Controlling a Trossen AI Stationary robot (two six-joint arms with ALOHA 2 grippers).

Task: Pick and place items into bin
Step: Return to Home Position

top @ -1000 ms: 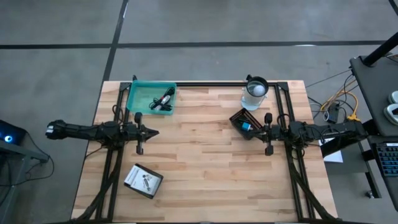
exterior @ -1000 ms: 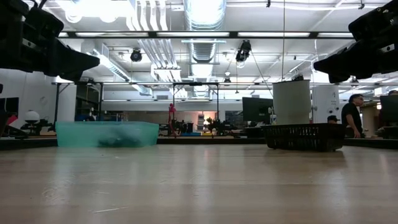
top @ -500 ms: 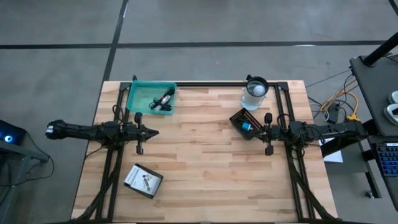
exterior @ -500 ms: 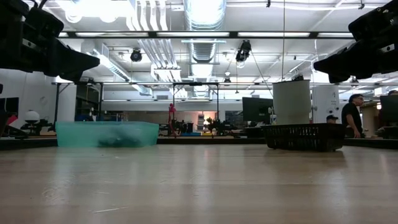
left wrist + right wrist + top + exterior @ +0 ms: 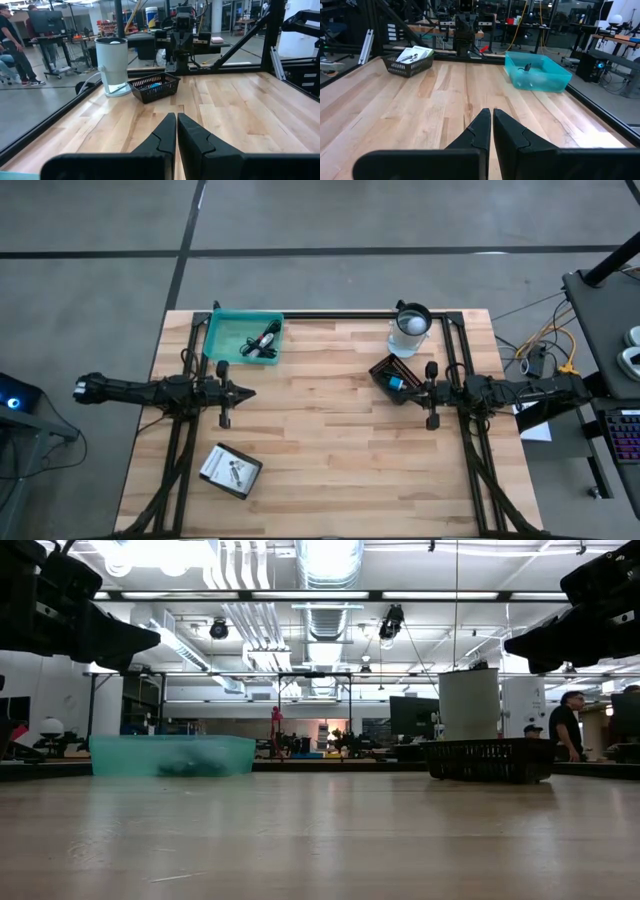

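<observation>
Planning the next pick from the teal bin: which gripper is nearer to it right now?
Left. The left gripper sits close by the teal bin; the right gripper is far off to the other side, at the small black basket.

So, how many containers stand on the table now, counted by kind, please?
Teal bin: 1
Black bins: 2
White canister: 1
Total: 4
</observation>
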